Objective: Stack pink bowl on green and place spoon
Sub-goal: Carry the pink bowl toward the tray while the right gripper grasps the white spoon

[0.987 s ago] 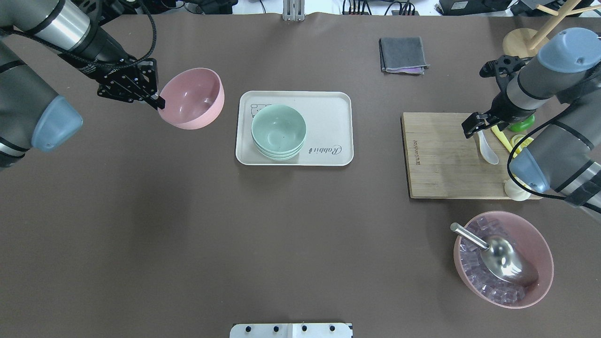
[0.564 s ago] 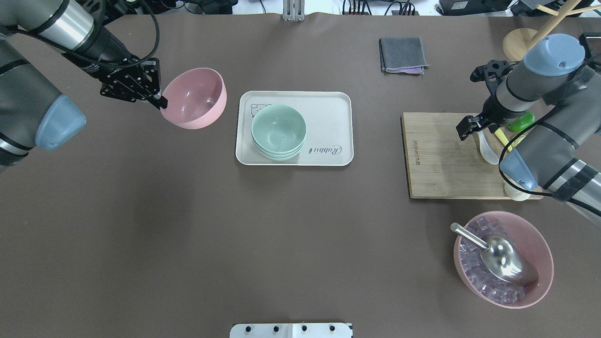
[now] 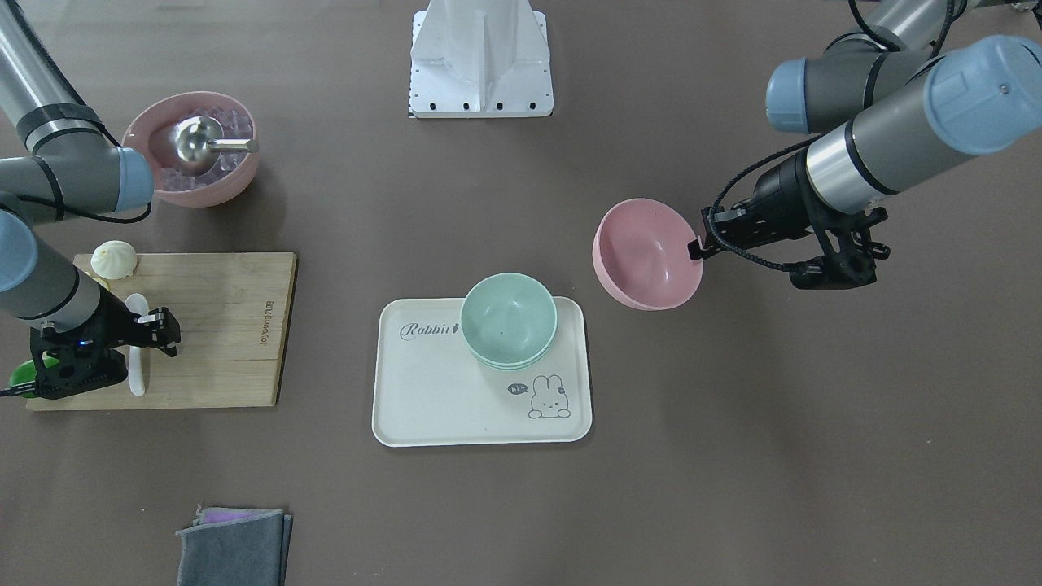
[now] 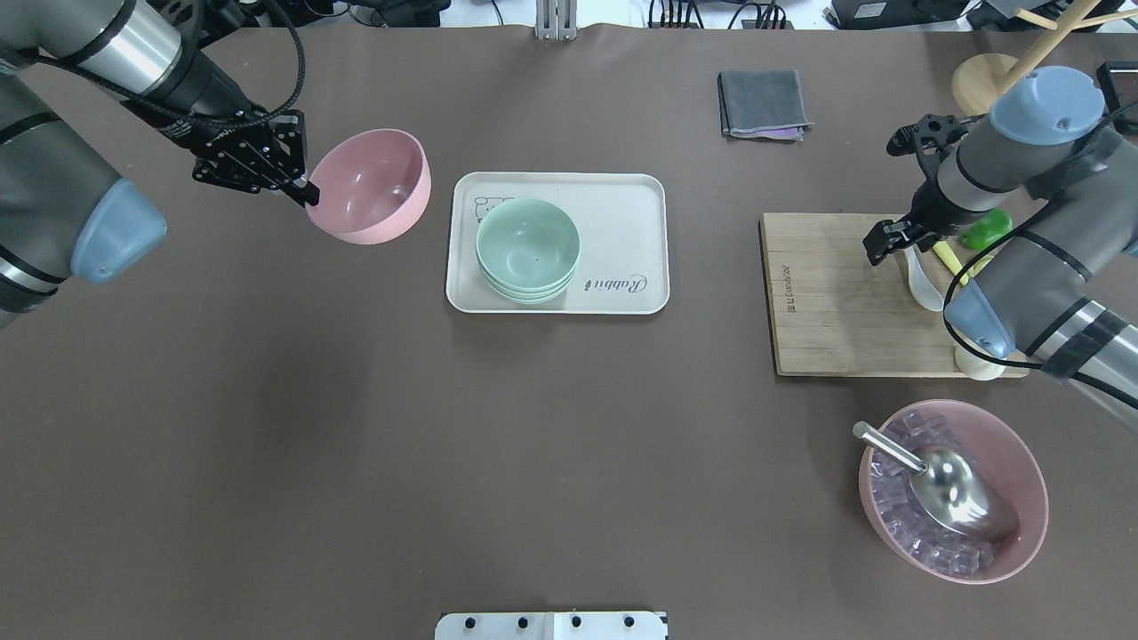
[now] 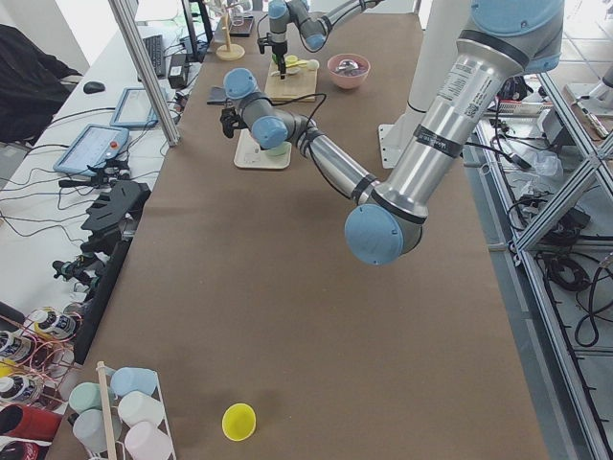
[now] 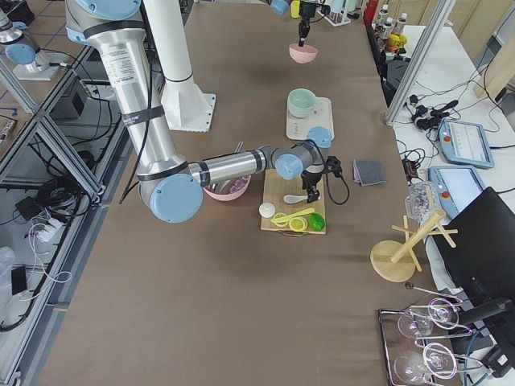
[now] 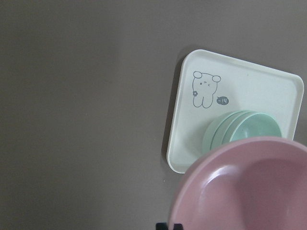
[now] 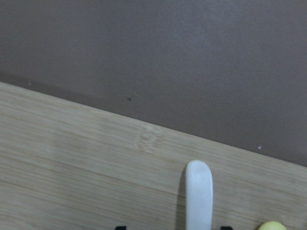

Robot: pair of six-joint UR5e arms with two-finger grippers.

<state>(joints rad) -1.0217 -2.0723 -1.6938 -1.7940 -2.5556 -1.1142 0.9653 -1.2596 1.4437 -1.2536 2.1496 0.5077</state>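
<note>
Upper left in the overhead view, the left gripper (image 4: 307, 191) pinches the pink bowl (image 4: 373, 197) by its rim, beside the green bowls (image 4: 527, 244) on their tray (image 4: 622, 213). At right, the right gripper (image 4: 892, 238) straddles the spoon (image 4: 925, 286), jaws open.

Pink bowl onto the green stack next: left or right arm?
Left. Its pincer grips the pink bowl by the rim, just beside the tray holding the green bowls. The right pincer is far off at the cutting board, open astride the white spoon.

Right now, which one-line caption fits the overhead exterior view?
Left gripper holds the pink bowl beside the tray of green bowls; right gripper over the white spoon.
</note>
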